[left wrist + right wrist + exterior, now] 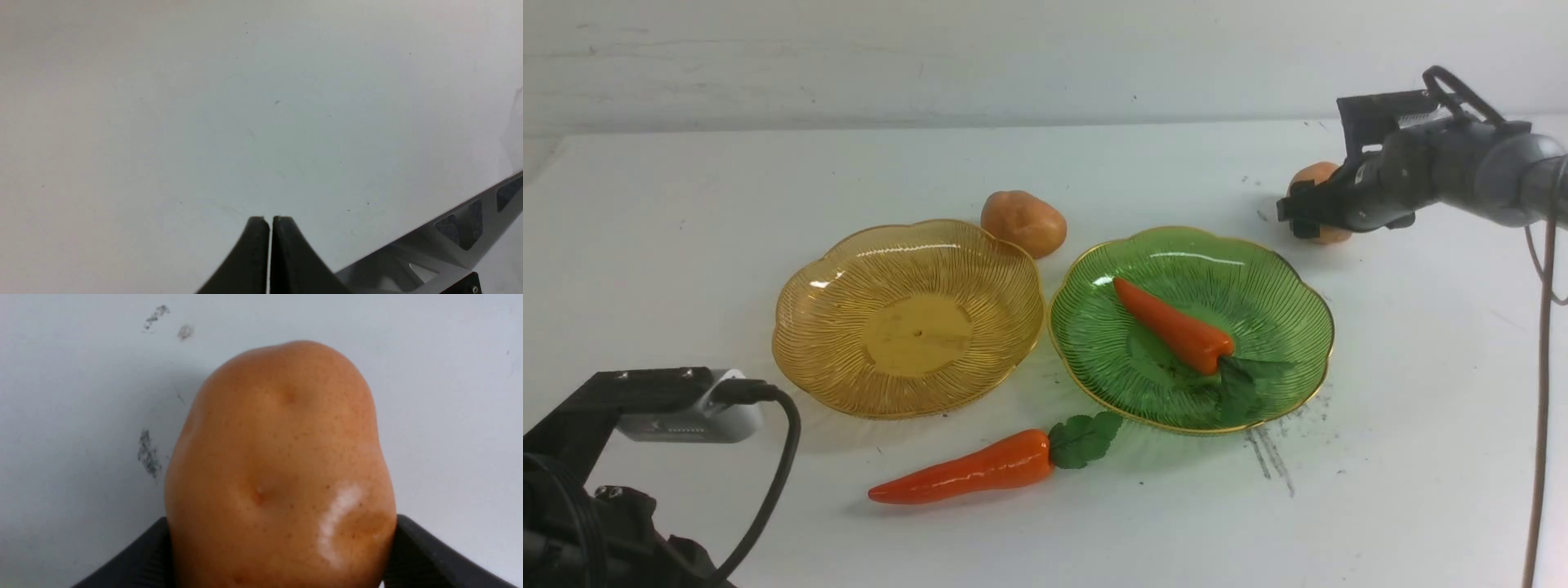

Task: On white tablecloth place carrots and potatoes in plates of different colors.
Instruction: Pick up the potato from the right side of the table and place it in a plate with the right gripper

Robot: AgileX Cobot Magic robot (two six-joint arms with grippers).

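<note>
The right jaws stand wide apart and straddle one potato (282, 457): in the right wrist view one black finger (135, 555) meets each flank of it with no gap visible, and whether they clamp it or merely touch it cannot be told. In the front view this potato (1316, 175) lies on the white tablecloth (686, 245) at the far right of the bench, half hidden behind the jaws and well apart from both plates. The green plate (1258, 286) is the nearer one and carries one carrot (1172, 327), leafy top toward the robot. The amber plate (915, 327) sits just beside it on the left and holds nothing. The second potato (1023, 222) rests on the cloth just behind the amber plate's far rim. The second carrot (968, 474) lies on the cloth in front of both plates. The left jaws are pressed together, fingers (249, 261) touching, over bare cloth at the near left.
</note>
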